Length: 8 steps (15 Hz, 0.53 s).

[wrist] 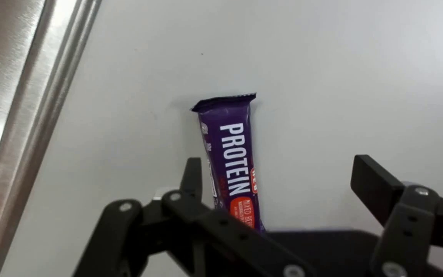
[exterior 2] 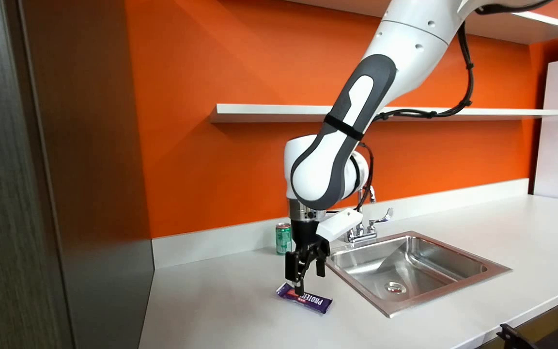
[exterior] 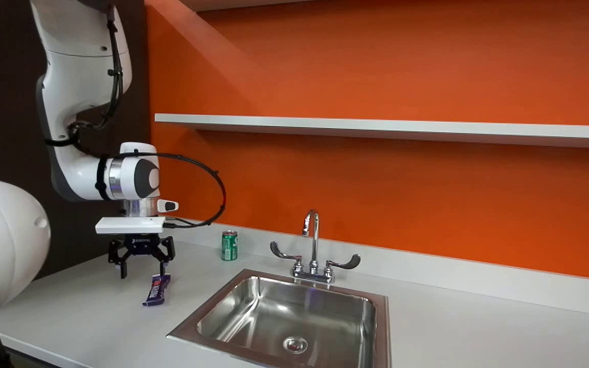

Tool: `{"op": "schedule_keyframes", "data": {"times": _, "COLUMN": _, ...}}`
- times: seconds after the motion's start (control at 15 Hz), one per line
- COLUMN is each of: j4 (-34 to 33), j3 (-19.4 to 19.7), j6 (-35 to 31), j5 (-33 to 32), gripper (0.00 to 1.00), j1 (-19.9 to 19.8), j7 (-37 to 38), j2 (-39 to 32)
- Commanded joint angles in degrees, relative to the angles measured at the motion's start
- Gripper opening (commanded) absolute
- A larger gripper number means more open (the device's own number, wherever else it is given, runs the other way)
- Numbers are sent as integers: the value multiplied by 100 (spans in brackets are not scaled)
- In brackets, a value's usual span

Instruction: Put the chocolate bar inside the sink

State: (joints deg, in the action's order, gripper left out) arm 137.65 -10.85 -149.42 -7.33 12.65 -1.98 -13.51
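The chocolate bar, in a dark purple wrapper, lies flat on the white counter in both exterior views (exterior: 157, 292) (exterior 2: 314, 302). In the wrist view the bar (wrist: 229, 148) lies between the fingers, nearer the left finger, and its lower end is hidden behind the gripper. My gripper (exterior: 142, 271) is open and empty, low above the counter, also in an exterior view (exterior 2: 310, 281) and the wrist view (wrist: 283, 175). The fingers straddle the bar without visibly gripping it. The steel sink (exterior: 211, 306) is beside the bar; its rim also shows (exterior 2: 453, 285) (wrist: 25, 154).
A green can (exterior: 229, 246) stands at the back of the counter, behind the gripper (exterior 2: 283, 238). A chrome faucet (exterior: 315, 245) with two handles rises behind the sink. A white shelf (exterior: 376, 125) runs along the orange wall. A dark panel (exterior 2: 90, 194) stands at the counter's end.
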Motion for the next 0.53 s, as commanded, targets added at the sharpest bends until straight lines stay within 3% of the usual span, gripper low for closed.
{"op": "schedule_keyframes", "data": {"times": 0.0, "j4": -232, "j3": -19, "j6": -179, "j5": 18, "gripper": 100, "j1": 29, "j7": 18, "j2": -323}}
{"op": "schedule_keyframes", "data": {"times": 0.47, "j4": -529, "j3": 110, "j6": -413, "j5": -107, "gripper": 100, "j1": 86, "j7": 97, "j2": -740}}
